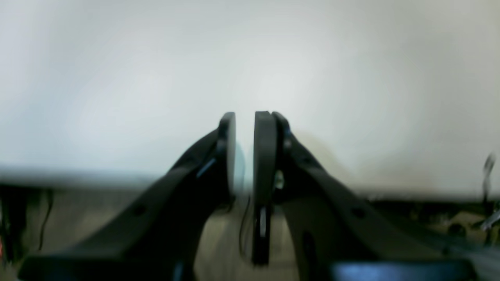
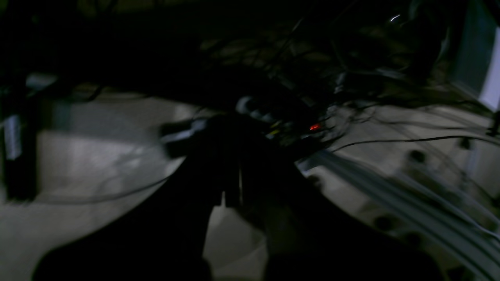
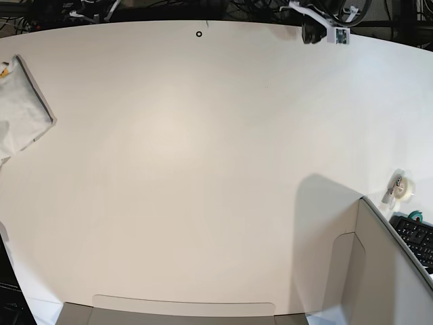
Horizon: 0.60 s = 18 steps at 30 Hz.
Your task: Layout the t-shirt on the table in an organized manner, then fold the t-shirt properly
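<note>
t-shirt (image 3: 19,112): white cloth, rumpled, dark trim edge, yellow print scrap at corner; lies at 9 o'clock edge of table (image 3: 203,156), partly cut off by frame
table: matte white, smooth, curved far edge
grey-white box panels (image 3: 379,271): 5 o'clock, contents not visible
tape roll (image 3: 404,186): 3 o'clock, beside keyboard (image 3: 418,238)
left gripper (image 1: 245,117): black jaws narrowly apart, nothing visible between, above table
right gripper (image 2: 232,171): dark, blurred, closed, empty, over floor cables

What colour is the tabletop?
The table is plain matte white, with no pattern; the base view shows it best.
</note>
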Each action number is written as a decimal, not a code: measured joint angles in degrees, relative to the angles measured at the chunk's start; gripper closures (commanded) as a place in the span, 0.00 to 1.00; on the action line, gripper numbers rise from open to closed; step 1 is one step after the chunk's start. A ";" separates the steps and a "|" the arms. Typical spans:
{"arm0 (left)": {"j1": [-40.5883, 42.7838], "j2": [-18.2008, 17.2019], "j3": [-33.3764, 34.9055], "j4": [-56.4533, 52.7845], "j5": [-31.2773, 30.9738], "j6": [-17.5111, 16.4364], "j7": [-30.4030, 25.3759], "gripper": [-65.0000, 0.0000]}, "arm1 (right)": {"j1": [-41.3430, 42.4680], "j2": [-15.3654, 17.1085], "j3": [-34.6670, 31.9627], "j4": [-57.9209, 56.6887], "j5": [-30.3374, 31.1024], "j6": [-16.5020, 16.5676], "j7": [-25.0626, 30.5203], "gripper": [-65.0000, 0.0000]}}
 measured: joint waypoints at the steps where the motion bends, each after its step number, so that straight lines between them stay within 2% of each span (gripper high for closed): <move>1: 1.64 0.15 -0.13 -0.07 -0.07 -0.04 -1.03 0.89 | 0.00 -0.07 0.00 -0.02 -0.09 0.00 -0.04 1.00; 4: 3.96 0.74 -0.13 -0.07 -0.04 -0.02 -2.40 0.89 | 1.46 -0.15 0.00 -0.48 -0.20 0.00 -0.02 1.00; 9: 3.76 6.12 -0.39 -2.16 0.00 0.00 -3.82 0.89 | 2.56 -0.70 -0.15 -0.31 -0.26 0.00 0.37 1.00; 11: 3.89 7.72 -0.17 -5.14 -0.02 0.24 -3.02 0.89 | 2.69 -0.46 -1.18 -0.79 -0.20 0.02 0.15 1.00; 13: 3.82 7.74 -0.09 -8.31 0.02 0.22 -3.06 0.89 | 3.48 -0.39 -2.73 -1.99 -0.20 0.00 -0.15 1.00; 18: 0.31 9.94 -0.11 -19.02 0.15 0.39 -5.99 0.89 | 5.75 -0.42 -3.41 -3.93 0.13 0.00 0.20 1.00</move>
